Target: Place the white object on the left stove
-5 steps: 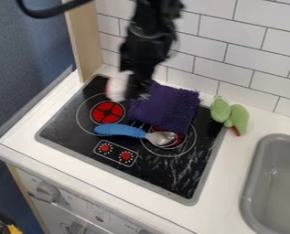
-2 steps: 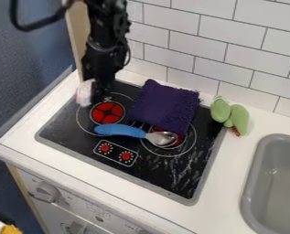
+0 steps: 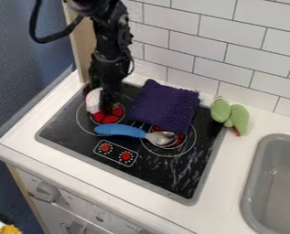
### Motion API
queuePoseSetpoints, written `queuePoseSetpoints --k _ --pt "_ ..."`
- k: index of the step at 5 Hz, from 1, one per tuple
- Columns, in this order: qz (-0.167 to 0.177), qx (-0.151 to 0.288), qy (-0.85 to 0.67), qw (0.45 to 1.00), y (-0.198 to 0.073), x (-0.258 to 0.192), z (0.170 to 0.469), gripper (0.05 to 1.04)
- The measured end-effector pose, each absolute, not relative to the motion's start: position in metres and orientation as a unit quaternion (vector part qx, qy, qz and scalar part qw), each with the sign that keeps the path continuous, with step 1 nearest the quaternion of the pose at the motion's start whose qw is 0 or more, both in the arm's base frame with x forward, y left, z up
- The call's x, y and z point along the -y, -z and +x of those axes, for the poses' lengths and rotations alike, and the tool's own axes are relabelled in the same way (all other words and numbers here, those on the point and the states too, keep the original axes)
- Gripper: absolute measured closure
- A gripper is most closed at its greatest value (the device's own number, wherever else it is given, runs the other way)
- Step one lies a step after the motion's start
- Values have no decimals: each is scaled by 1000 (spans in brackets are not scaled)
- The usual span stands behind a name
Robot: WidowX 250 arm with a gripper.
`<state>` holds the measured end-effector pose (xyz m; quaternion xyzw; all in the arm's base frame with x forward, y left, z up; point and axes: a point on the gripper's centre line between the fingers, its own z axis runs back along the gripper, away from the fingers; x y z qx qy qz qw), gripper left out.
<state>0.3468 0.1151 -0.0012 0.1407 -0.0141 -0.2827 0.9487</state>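
While hanging over the left burner [image 3: 105,119] with the black gripper [image 3: 103,101], is clasping the white object [image 3: 93,101] in jaws closed on it, at that burner's upper-left side, probably for a controlled release onto the red disc, with contact against the surface impossible to tell. Is avoiding the blue-handled spoon [image 3: 122,130] lying just in front of the burner and the purple cloth [image 3: 162,104] spread to its right, likely needing a slight shift toward the burner's middle before letting go.
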Motion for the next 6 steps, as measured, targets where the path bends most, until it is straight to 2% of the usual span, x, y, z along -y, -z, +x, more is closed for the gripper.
queuePoseSetpoints --k 1,2,3,4,6 --pt "148 20 275 950 1 -116 348 398" --pt "131 26 270 953 6 -114 343 122" --pt "133 27 276 952 5 -115 337 79" --pt "135 35 278 950 -3 -113 333 83" --pt "145 45 271 951 -50 -112 327 83"
